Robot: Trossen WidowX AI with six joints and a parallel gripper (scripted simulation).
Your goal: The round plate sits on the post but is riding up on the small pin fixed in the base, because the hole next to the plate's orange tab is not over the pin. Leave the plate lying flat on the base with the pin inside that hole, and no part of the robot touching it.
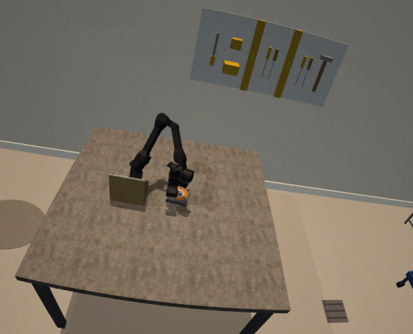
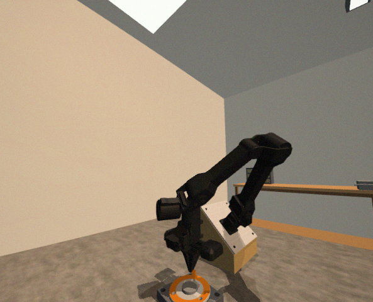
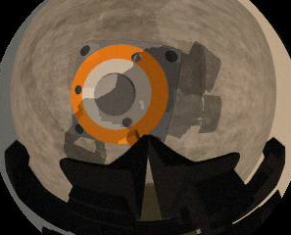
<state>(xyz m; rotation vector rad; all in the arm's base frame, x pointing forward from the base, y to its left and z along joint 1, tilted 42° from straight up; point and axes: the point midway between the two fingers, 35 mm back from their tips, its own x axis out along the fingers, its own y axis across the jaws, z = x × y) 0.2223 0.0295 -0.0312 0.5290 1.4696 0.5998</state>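
The pincer (image 1: 171, 195) (image 2: 190, 270) (image 3: 147, 139) is clenched, its tips drawn together with nothing between them, and it points down at the orange tab (image 2: 194, 274) (image 3: 133, 137), which stands up just beside the tips; whether metal and tab touch I cannot tell; beyond the tab, on the side of the tips that the wrist view looks out over, lies the round plate (image 1: 185, 194) (image 2: 173, 286) (image 3: 160, 93), an orange ring around a pale inner band, set about the grey post (image 2: 189, 287) (image 3: 115, 94); under it, and reaching past its rim at the corners, is the dark square base (image 1: 177, 202) (image 2: 216, 294) (image 3: 171, 70), resting on the table (image 1: 156, 251) (image 2: 108, 257) (image 3: 150, 24); the plate looks thin, stiff and fairly light, probably smooth enough to turn about the post under a sideways nudge, though where it rides on the pin it may drag or tilt; the tab seems the best place to work, either pushed on its flank by the closed tips or pinched across its narrow width, whereas the flat rim offers little to grip; a gentle push along the ring should suit it, since pressing down hard could jam the plate against post or pin; I cannot tell from here whether the pin sits in the hole by the tab
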